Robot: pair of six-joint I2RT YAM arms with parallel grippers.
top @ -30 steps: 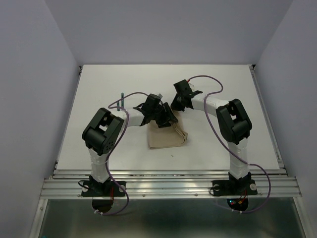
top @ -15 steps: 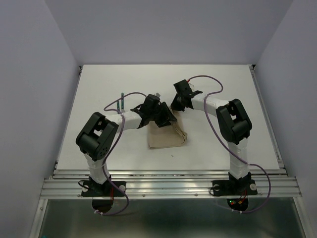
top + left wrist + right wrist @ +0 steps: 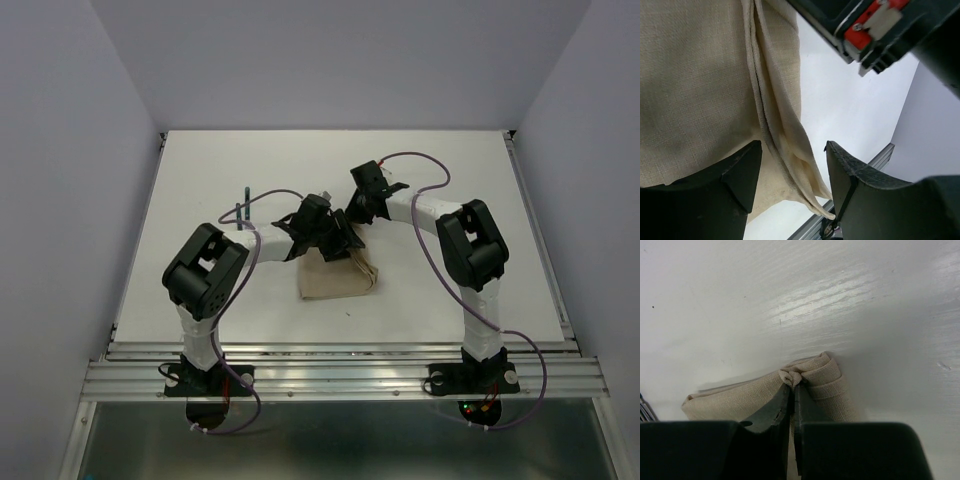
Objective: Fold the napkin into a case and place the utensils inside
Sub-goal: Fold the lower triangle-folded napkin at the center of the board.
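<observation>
A: Quick one, where is the napkin [image 3: 338,278] sitting?

B: It's lying folded mid-worktop [image 3: 460,180], between your two arms. Your right jaws are pinching a small bunched corner of it [image 3: 792,376] at the cloth's twelve o'clock end. Your left jaws are standing wide, straddling the layered edge [image 3: 771,125] and gripping nothing.

A: What's looking risky?

B: That right pinch is biting very little cloth. If you're pulling hard, the corner is likely slipping out, or you're dragging the whole fold open. If your left jaws are closing where they are, they're maybe catching every layer and pinning the pocket shut instead of opening it. Also, both wrists are crowding each other. In the left wrist view the right arm's hardware is filling the one o'clock corner, so a careless swing is risking a knock.

A: Anything in the case?

B: I'm seeing no utensil in the folded cloth. The utensils [image 3: 243,206] are lying on the worktop at about ten o'clock from the napkin, well apart. I'm judging the loading not yet begun.
</observation>
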